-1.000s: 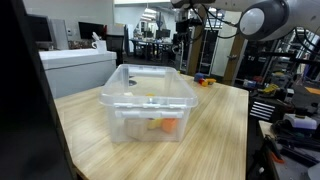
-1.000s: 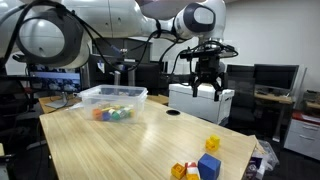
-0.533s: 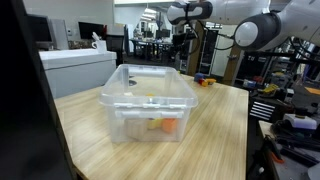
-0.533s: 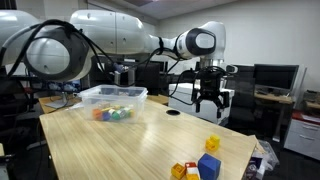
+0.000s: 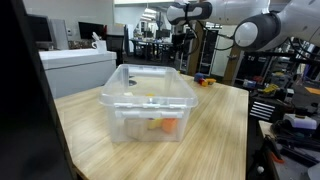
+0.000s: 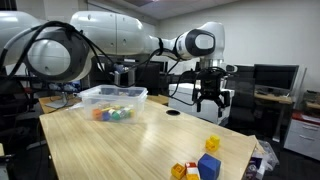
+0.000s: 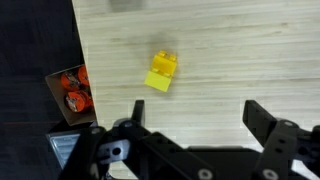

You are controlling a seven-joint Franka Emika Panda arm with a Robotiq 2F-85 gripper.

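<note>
The gripper point(image 6: 208, 98) is being held in the air over one end of the tabletop point(image 6: 110, 145). In the wrist view its fingers point(image 7: 268, 122) are being shown spread wide, with nothing between them. A yellow block point(image 7: 161, 72) is being seen lying on the wood below, untouched. A blue block point(image 6: 209, 166) is lying near it, and a clear bin point(image 6: 110, 97) is standing well apart.
</note>
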